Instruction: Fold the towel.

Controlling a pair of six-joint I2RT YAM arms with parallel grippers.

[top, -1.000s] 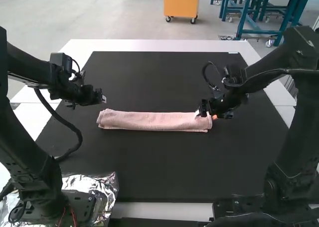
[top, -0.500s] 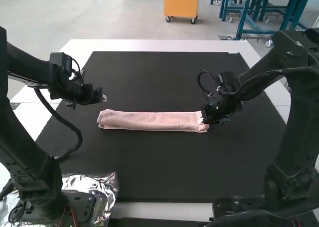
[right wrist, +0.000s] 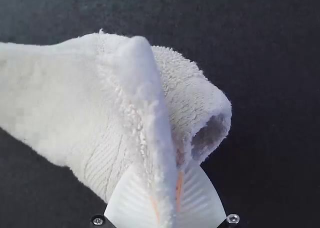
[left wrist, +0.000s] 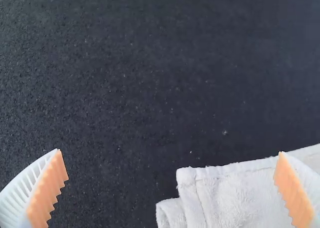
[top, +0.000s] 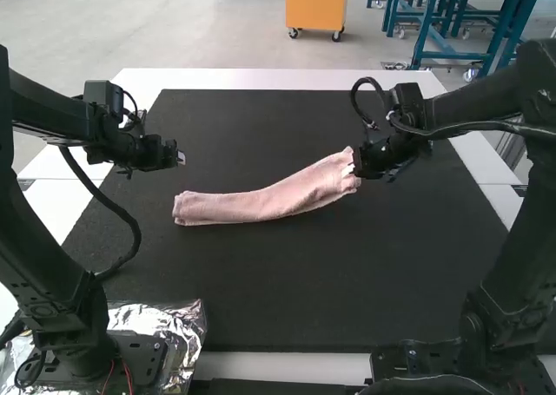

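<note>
Where the towel (top: 261, 206) lies: near the middle of your worktop (top: 287, 291), a long folded strip running between its left and right edges, with the right end angled toward the far edge.
Right gripper (top: 357, 164): grasping a ridge of that right end, probably so you can bring it over for another fold.
Left gripper (left wrist: 170, 152): released, its fingers wide apart near the towel's left end, perhaps to leave the layers undisturbed for you.
Cloth: soft, looped pile with ribbed bands; beside your grasp, one layer curls into a rounded, hollow mouth.
Pads (left wrist: 50, 188): orange and toothed, likely to give you purchase on fuzzy fabric.
</note>
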